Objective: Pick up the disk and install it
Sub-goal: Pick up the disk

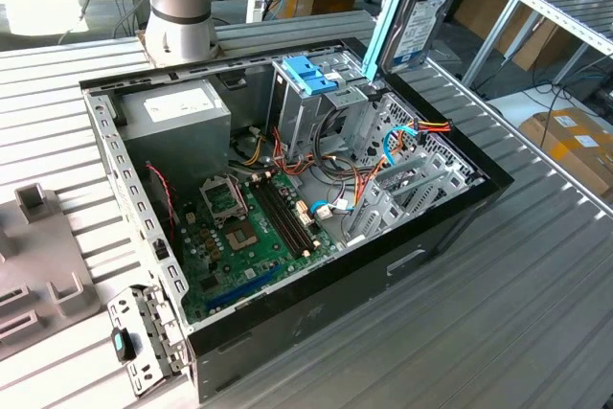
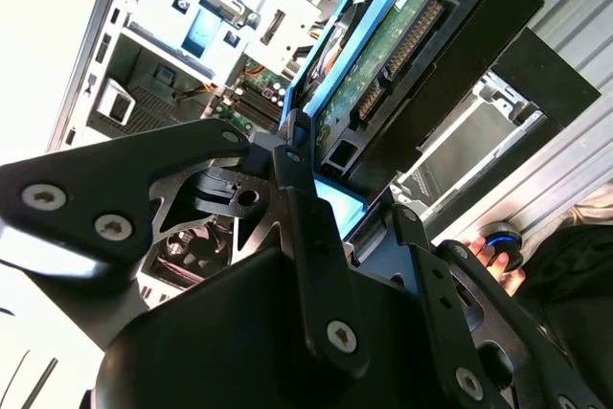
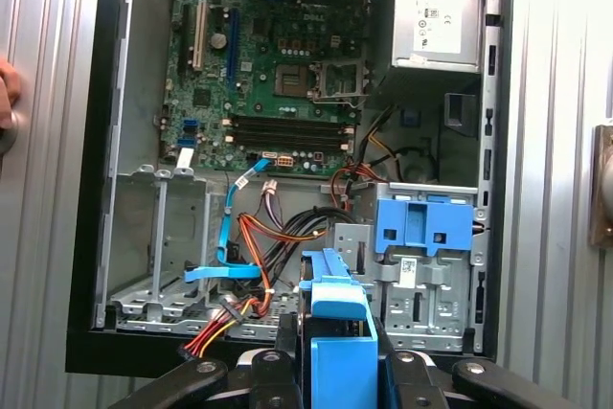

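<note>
Clamped across the disk, the claw holds it on edge, well above the open computer case. In the exterior view it sits at about one o'clock from the blue-handled drive cage. The drive looks stiff and dense, and its bare circuit board probably damages easily. Its blue side rails seem the sound place to pinch, though smooth plastic may slip.
</note>
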You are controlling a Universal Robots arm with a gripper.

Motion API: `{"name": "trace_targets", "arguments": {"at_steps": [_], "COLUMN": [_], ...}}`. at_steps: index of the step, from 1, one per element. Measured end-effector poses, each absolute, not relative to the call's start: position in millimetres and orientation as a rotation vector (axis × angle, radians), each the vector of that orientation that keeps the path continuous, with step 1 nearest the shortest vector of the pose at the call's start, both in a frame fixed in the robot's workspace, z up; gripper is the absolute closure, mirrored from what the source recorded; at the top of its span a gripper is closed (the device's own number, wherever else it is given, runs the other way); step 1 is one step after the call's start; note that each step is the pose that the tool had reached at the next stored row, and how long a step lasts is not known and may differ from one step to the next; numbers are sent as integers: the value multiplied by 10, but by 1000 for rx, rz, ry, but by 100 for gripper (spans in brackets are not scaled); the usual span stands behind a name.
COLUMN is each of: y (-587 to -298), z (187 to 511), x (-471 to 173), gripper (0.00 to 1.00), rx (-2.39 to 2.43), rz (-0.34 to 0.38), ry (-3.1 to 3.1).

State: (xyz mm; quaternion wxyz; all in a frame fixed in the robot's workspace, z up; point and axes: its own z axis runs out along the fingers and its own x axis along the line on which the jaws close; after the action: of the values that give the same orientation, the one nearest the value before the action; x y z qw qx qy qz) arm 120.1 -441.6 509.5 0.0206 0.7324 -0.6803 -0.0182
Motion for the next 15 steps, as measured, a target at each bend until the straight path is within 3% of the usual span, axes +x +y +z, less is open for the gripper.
{"name": "trace_targets", "arguments": {"at_steps": [15], "y": [-4446], "z": [5093], "x": [1212], "gripper": [63], "rx": [2271], "rz": [-56], "ry": [-2110]}}
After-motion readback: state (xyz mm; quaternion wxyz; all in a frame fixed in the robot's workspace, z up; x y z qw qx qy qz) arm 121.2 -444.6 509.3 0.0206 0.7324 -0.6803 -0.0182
